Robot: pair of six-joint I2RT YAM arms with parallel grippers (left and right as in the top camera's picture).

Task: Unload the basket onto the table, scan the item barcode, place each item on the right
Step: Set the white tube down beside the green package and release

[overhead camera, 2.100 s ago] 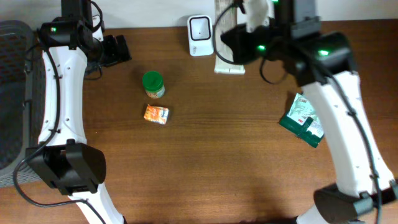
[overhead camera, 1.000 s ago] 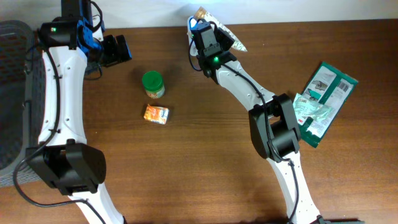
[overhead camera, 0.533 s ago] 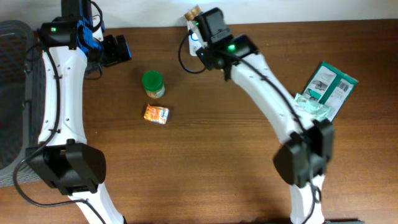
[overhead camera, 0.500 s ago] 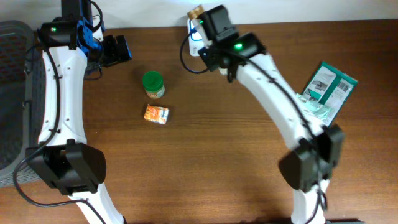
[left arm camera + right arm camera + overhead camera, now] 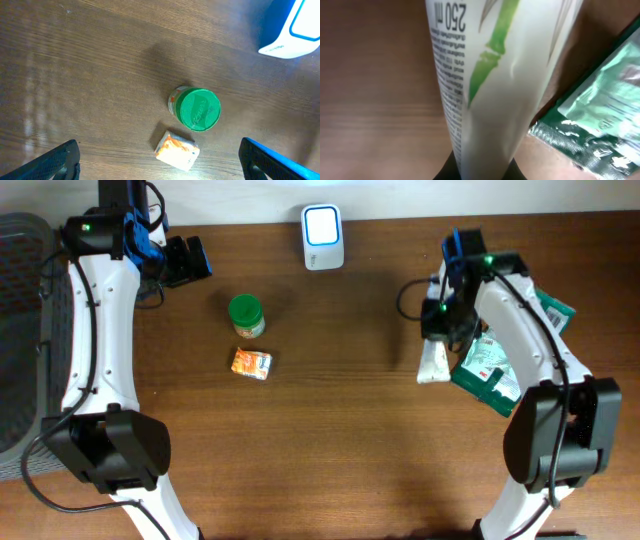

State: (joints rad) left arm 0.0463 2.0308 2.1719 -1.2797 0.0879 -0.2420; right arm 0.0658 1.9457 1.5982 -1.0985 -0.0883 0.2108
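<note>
My right gripper (image 5: 441, 328) is shut on the item, a white tube (image 5: 432, 361) printed with a green bamboo stem and "250 ml". In the right wrist view the tube (image 5: 485, 80) fills the middle and the gripper (image 5: 481, 172) clamps its near end; no barcode shows. The tube hangs low over the table's right side, next to the green packets. The white scanner (image 5: 323, 224) stands at the back centre, its face lit. My left gripper (image 5: 186, 260) is open at the back left, high above the table, with nothing between its fingers (image 5: 60, 161).
A green-lidded jar (image 5: 246, 315) and an orange packet (image 5: 251, 364) lie left of centre, both below the left gripper (image 5: 160, 169) in its wrist view. Green foil packets (image 5: 489, 375) are stacked at the right, beside the tube. A grey mesh basket (image 5: 20, 330) stands off the left edge.
The right arm has swung from the scanner at the back to the table's right side, carrying the tube down beside the green packets. The left arm has not moved.
</note>
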